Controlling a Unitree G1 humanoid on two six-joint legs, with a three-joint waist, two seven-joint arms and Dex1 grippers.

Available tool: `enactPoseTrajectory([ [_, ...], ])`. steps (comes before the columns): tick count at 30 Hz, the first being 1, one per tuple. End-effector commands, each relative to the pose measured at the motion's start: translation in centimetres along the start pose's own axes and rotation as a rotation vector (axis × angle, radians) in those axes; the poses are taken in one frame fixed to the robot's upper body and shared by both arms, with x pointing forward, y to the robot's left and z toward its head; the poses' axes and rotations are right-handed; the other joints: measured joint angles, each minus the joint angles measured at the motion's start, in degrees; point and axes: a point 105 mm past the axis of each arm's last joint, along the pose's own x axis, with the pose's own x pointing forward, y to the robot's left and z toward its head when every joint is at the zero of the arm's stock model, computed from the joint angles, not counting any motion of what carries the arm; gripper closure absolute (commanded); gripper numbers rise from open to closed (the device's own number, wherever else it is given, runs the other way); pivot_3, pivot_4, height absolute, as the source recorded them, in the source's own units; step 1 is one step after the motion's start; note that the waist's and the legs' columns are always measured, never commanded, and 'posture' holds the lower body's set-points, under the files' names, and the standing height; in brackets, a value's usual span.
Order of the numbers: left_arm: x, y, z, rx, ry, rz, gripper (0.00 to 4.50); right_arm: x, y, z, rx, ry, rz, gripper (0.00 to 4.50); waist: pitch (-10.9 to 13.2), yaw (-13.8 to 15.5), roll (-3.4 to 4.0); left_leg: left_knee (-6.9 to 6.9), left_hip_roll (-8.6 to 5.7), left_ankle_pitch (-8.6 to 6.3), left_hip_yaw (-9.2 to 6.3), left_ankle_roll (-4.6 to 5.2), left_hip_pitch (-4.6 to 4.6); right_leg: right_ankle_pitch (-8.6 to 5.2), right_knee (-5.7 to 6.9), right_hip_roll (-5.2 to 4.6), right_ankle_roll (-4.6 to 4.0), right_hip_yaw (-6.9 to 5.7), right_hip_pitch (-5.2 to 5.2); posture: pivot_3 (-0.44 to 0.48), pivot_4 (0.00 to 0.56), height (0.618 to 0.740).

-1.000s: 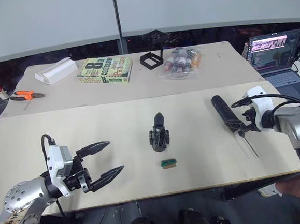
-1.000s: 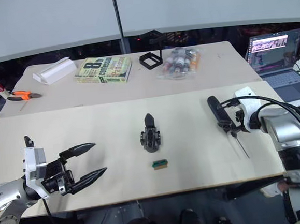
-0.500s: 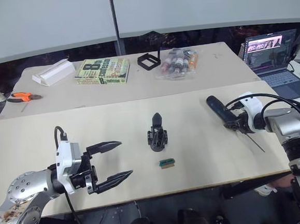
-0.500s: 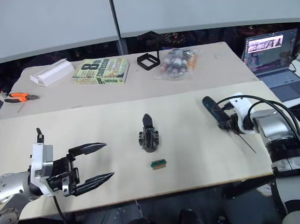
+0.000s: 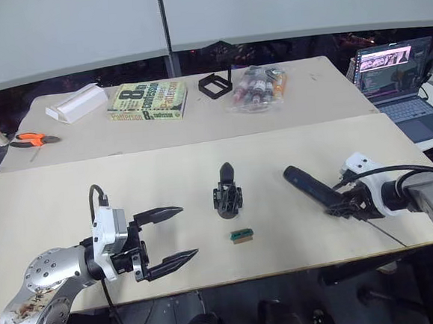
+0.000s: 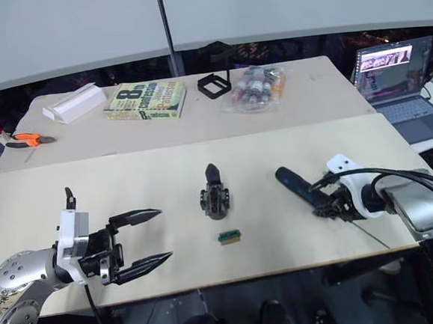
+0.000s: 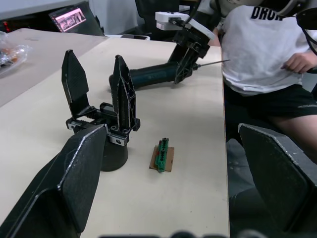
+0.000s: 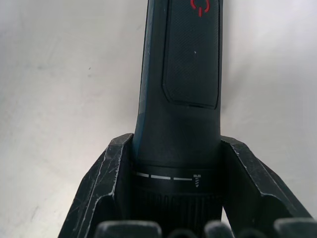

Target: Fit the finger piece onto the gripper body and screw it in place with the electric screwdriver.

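Note:
The gripper body (image 5: 228,200) stands mid-table, with the finger piece (image 5: 227,170) upright on top of it. In the left wrist view the body (image 7: 101,126) carries two pointed prongs. The electric screwdriver (image 5: 312,188) lies slanted to the right of it, its thin bit toward the table's front edge. My right gripper (image 5: 345,206) is shut on its nose, and the fingers (image 8: 106,191) clamp both sides of the collar (image 8: 176,181). My left gripper (image 5: 186,230) hovers open and empty, front left of the body.
A tiny green block (image 5: 242,236) lies just in front of the body. On the back table are a book (image 5: 149,101), a black square frame (image 5: 214,85), a bag of bottles (image 5: 256,90), a white box (image 5: 77,102) and orange pliers (image 5: 33,137). A laptop (image 5: 397,69) sits at right. A person (image 7: 262,39) sits by the table's edge.
My right gripper has carried the screwdriver left and nearer, toward the gripper body, with the handle now slanting more toward the centre. My left gripper has edged right, still open.

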Motion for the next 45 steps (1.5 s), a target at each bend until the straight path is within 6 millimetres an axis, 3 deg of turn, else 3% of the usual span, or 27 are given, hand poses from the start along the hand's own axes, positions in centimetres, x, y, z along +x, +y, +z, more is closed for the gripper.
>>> enactPoseTrajectory([
  [1, -0.1, 0.1, 0.7, 0.04, -0.013, 0.008, 0.0, 0.2, 0.9, 0.0, -0.028, -0.012, 0.039, 2.51, 0.0, 0.0, 0.0, -0.01, 0.0, 0.01, 0.0, 0.0, 0.02, 0.0, 0.01, 0.01, 0.0, -0.01, 0.0, 0.0, 0.15, 0.74],
  [4, -0.1, 0.2, 0.7, 0.045, -0.012, 0.014, 0.0, 0.6, 0.6, 0.0, -0.025, -0.019, 0.023, 2.51, 0.0, 0.0, 0.0, -0.04, 0.03, 0.01, -0.01, -0.02, 0.02, 0.0, 0.01, 0.03, 0.0, -0.01, -0.03, 0.0, 0.15, 0.74],
  [6, -0.1, 0.1, 0.8, 0.046, -0.011, 0.016, 0.0, 0.6, 0.5, 0.1, -0.032, -0.021, 0.023, 1.47, 0.0, -0.2, 0.0, -0.03, 0.03, 0.02, 0.0, -0.02, 0.02, 0.0, 0.01, 0.03, -0.01, 0.0, -0.03, 0.0, 0.15, 0.74],
  [10, -0.2, 0.1, 0.7, 0.045, -0.006, 0.026, 0.0, -0.4, 0.6, 1.6, -0.074, -0.065, 0.043, 0.1, 0.0, -0.1, -0.01, -0.02, 0.03, 0.02, 0.01, -0.03, 0.06, 0.01, 0.01, 0.03, -0.02, 0.02, 0.01, 0.0, 0.15, 0.74],
  [11, -0.3, 0.1, 0.7, 0.044, -0.005, 0.028, 0.0, -0.7, 0.6, 2.0, -0.078, -0.079, 0.043, 0.04, 0.0, -0.1, -0.01, -0.01, 0.02, 0.02, 0.02, -0.03, 0.05, 0.01, 0.02, 0.03, -0.02, 0.02, 0.0, 0.0, 0.15, 0.74],
  [16, -0.5, 0.3, 0.6, 0.043, -0.003, 0.037, 0.0, -1.8, 0.4, 3.0, -0.124, -0.113, 0.045, 0.04, 0.0, 0.0, -0.02, -0.02, 0.03, 0.02, 0.01, -0.03, 0.04, 0.01, 0.01, 0.03, -0.02, -0.01, -0.02, 0.0, 0.15, 0.74],
  [18, -0.4, 0.4, 0.5, 0.045, -0.003, 0.036, 0.0, -2.1, 0.5, 3.1, -0.146, -0.12, 0.055, 0.04, 0.0, -0.5, 0.0, -0.02, -0.18, 0.08, -0.49, 0.05, -0.2, -0.01, -0.04, -0.38, 0.0, -0.32, 0.29, 0.0, 0.15, 0.74],
  [20, -0.3, 0.4, 0.5, 0.045, -0.003, 0.029, 0.0, -2.3, 0.4, 3.0, -0.161, -0.121, 0.064, 0.04, 0.0, -1.0, 0.08, -0.02, -0.67, 0.34, -1.63, 0.44, -0.37, -0.17, -0.15, -1.42, 0.06, -1.78, 0.87, 0.0, 0.15, 0.74],
  [23, -0.3, 0.5, 0.6, 0.049, -0.003, 0.023, 0.0, -3.2, 0.3, 3.2, -0.16, -0.108, 0.074, 0.04, 0.1, -1.3, 0.18, -0.06, -2.42, 1.19, -4.07, 0.27, -0.47, -0.62, 0.1, -2.12, 0.6, -3.55, 1.21, 0.0, 0.15, 0.74],
  [28, -0.3, 0.7, 0.7, 0.049, 0.004, 0.009, 0.0, -4.8, -0.7, 2.0, -0.154, 0.043, 0.074, 0.04, 0.2, 1.3, 0.26, 0.01, -2.44, 1.22, -3.43, 0.12, -0.49, -0.7, 0.44, -2.17, 0.74, -2.25, 0.85, 0.0, 0.15, 0.74],
  [34, 0.0, 0.7, 1.0, 0.053, -0.001, -0.014, 0.0, -4.7, -2.8, 1.2, -0.163, 0.146, 0.004, 0.04, 0.2, 1.4, 0.2, -0.02, -2.23, 0.88, -2.74, -0.01, -0.34, -0.68, 0.46, -2.15, 0.75, -1.65, 0.75, 0.0, 0.15, 0.74],
  [45, 0.4, 0.3, 1.2, 0.055, -0.007, -0.027, 0.0, -2.7, -0.9, -0.1, -0.032, 0.249, 0.053, 0.04, 0.2, 1.5, 0.13, -0.01, -2.09, 0.76, -2.22, 0.12, -0.27, -0.61, 0.46, -2.1, 0.79, -1.45, 0.65, 0.0, 0.15, 0.74],
])
